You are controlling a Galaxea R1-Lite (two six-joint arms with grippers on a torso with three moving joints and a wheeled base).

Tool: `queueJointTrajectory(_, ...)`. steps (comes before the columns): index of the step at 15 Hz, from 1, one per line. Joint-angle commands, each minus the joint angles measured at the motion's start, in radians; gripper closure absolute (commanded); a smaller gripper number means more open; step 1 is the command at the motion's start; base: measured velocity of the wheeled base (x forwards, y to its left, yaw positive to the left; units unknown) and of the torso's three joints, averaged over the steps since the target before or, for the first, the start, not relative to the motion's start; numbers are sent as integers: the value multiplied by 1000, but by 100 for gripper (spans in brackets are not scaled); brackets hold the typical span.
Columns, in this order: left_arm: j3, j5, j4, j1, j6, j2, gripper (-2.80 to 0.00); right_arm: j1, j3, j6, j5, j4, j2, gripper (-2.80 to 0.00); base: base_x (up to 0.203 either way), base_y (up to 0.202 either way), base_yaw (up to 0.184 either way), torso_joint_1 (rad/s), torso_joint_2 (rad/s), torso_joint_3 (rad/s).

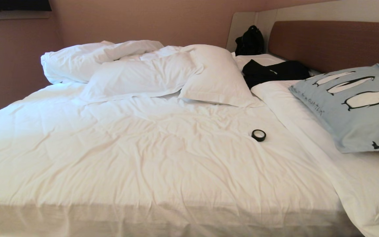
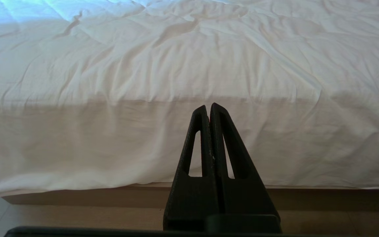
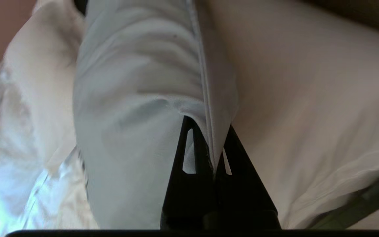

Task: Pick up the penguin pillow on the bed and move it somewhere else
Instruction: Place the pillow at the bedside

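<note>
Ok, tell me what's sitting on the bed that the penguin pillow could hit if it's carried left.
The right gripper is shut on the penguin pillow by its flanged edge. To its left lie a black tape roll, dark clothing and white pillows; the rest of the bed shows only duvet.

The right claw [image 3: 213, 144] pinches the flanged edge of the penguin pillow [image 3: 137, 98] above the bed [image 3: 308, 98].

Bedroom, prob. hotel: big bed [image 1: 143, 154] w/ white duvet, padded headboard [image 1: 334, 42], pillows [image 1: 215, 75].

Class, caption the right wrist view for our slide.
Right gripper shut on the penguin pillow's stitched edge, above the bed.
</note>
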Motion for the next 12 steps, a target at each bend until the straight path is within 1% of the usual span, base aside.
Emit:
queueJointTrajectory(1, 2, 0, 0, 0, 0, 0, 0, 15, -38, 23, -310, -1, 42, 0, 0, 0, 0, 0, 0, 0)
queueJointTrajectory(3, 2, 0, 0, 0, 0, 0, 0, 17, -41, 25, -331, -35, 53, 0, 0, 0, 0, 0, 0, 0)
queueJointTrajectory(4, 2, 1, 0, 0, 0, 0, 0, 23, -41, 27, -354, -52, 57, 0, 0, 0, 0, 0, 0, 0)
queueJointTrajectory(5, 2, 1, 0, 0, 0, 0, 0, 30, -41, 27, -393, -56, 60, 0, 0, 0, 0, 0, 0, 0)
queueJointTrajectory(7, 2, 1, 0, 0, 0, 0, 0, 56, -41, 31, -511, -79, 76, 0, 0, 0, 0, 0, 0, 0)
queueJointTrajectory(8, 2, 0, 0, 0, 0, 0, 0, 65, -41, 48, -546, -108, 84, 0, 0, 0, 0, 0, 0, 0)
queueJointTrajectory(10, 2, 1, 0, 0, 0, 0, 0, 81, -41, 72, -574, -142, 91, 0, 0, 0, 0, 0, 0, 0)
queueJointTrajectory(12, 2, 1, 0, 0, 0, 0, 0, 107, -43, 73, -674, -157, 101, 0, 0, 0, 0, 0, 0, 0)
